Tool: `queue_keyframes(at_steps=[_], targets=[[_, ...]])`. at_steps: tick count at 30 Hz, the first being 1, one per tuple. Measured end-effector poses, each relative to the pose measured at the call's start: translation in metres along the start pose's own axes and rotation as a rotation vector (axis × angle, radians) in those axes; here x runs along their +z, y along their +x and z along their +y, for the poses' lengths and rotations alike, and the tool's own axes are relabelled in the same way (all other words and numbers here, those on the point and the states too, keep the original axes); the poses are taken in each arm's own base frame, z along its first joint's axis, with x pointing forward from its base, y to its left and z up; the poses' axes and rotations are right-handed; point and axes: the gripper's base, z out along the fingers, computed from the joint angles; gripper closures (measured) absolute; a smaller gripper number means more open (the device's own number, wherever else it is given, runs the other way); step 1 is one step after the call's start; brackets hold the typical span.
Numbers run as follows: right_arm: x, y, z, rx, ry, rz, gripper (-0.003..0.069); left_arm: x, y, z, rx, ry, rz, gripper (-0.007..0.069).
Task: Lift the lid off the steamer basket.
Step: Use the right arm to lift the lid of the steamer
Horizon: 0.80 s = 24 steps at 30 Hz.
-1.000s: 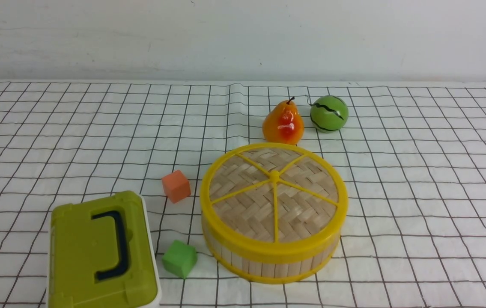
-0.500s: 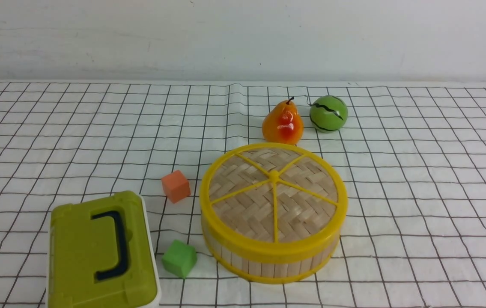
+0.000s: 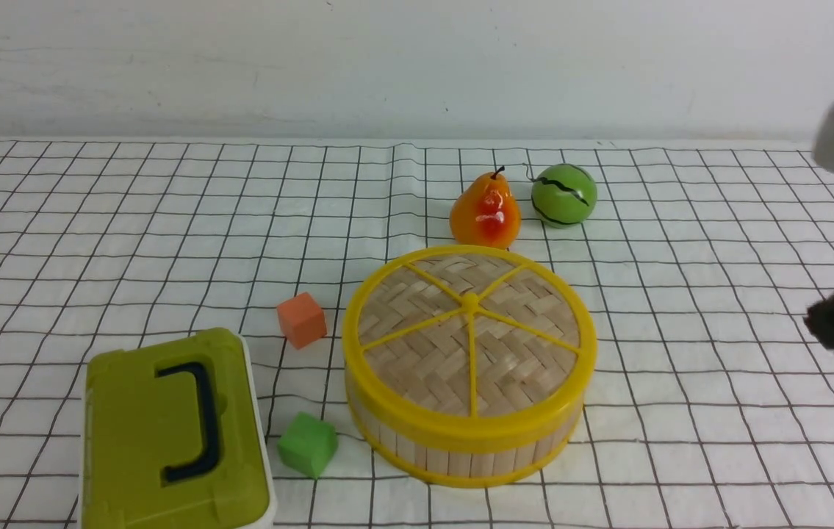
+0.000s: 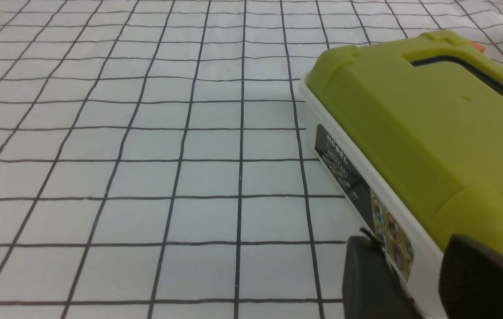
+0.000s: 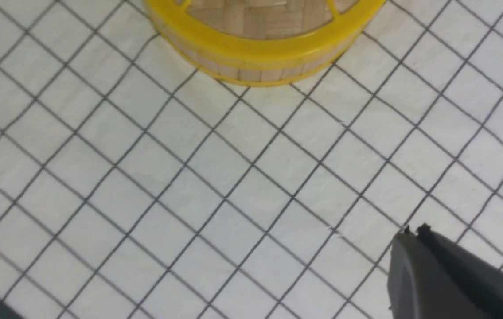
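Lid: woven bamboo, yellow spokes.

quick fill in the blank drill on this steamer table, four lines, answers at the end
1. The lid sits ____ top of the steamer basket, not yet removed.
2. The lid has ____ yellow spokes meeting at its centre.
3. The cube nearest the robot is coloured ____.
4. In the front view, the pear stands to the ____ of the striped green ball.

Missing words: on; five; green; left
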Motion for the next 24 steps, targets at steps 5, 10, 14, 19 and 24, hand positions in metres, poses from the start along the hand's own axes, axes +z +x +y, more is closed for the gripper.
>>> queue_keyframes(at_steps=[5, 10, 14, 19, 24], targets=[[0.032, -0.042, 0.001, -0.028, 0.022, 0.062, 0.067, 0.0, 0.0, 0.0, 0.0, 0.0, 0.0, 0.0385], [0.065, -0.07, 0.003, -0.046, -0.005, 0.101, 0.0638, 0.0, 0.0, 0.0, 0.0, 0.0, 0.0, 0.0385], [0.097, -0.091, 0.002, -0.028, -0.055, 0.128, 0.0545, 0.0, 0.0, 0.0, 0.0, 0.0, 0.0, 0.0385], [0.138, -0.114, 0.003, 0.009, -0.14, 0.147, 0.0334, 0.0, 0.0, 0.0, 0.0, 0.0, 0.0, 0.0385], [0.159, -0.127, 0.011, -0.009, -0.147, 0.117, 0.0251, 0.0, 0.0, 0.0, 0.0, 0.0, 0.0, 0.0385]])
